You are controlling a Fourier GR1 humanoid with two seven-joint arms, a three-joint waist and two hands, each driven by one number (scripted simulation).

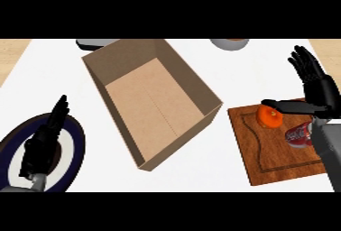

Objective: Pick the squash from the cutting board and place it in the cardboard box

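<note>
An orange squash [269,117] lies on the upper part of the brown wooden cutting board [266,155] at the right. My right hand [318,88] hovers over the board's far right side, fingers straight and pointing up, its thumb stretched left just above the squash. The hand is open and holds nothing. The open cardboard box [152,101] stands in the middle, left of the board, with nothing inside. My left hand [45,137] rests open at the lower left, fingers up.
A red can-like object [299,136] lies on the board beside my right forearm. A dark blue-rimmed plate [75,151] sits under my left hand. A grey item [92,43] and a bowl [230,43] stand at the counter's far edge.
</note>
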